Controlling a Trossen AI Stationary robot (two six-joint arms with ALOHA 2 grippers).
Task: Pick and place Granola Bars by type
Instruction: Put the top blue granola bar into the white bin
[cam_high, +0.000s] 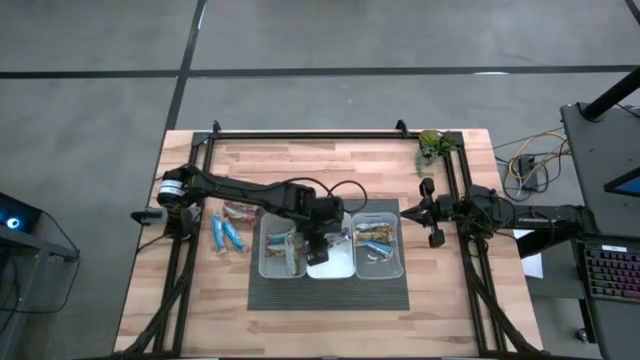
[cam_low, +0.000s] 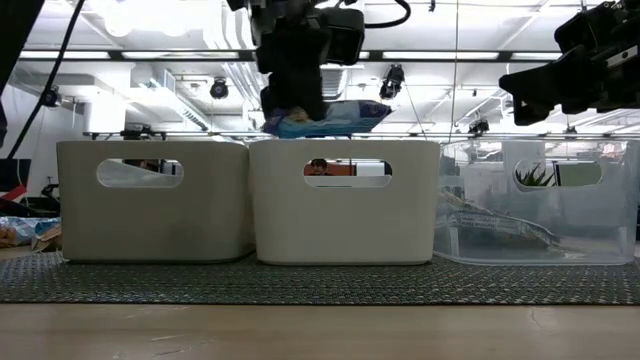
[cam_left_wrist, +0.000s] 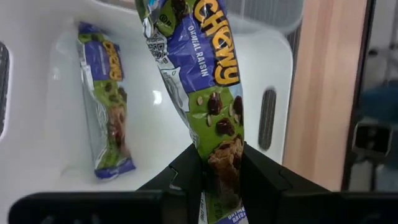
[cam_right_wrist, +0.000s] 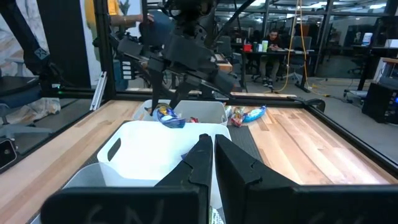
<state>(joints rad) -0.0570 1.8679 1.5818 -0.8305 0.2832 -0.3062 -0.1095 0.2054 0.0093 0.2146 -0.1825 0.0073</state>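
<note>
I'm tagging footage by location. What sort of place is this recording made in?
Probably an open-plan robotics lab or workshop: a wooden table framed by black rails, a grey concrete floor around it, and a person at a desk under exposed ceiling ducts.

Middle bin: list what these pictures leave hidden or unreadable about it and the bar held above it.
- Middle bin, low view: its opaque wall hides the contents; only the left wrist view shows one bar lying inside.
- Held bar, left wrist view: its upper end is cut off by the picture's edge; its lower end is cut off by the bottom edge.
- High view: the left arm covers part of that bin; wrappers too small to read.
</note>
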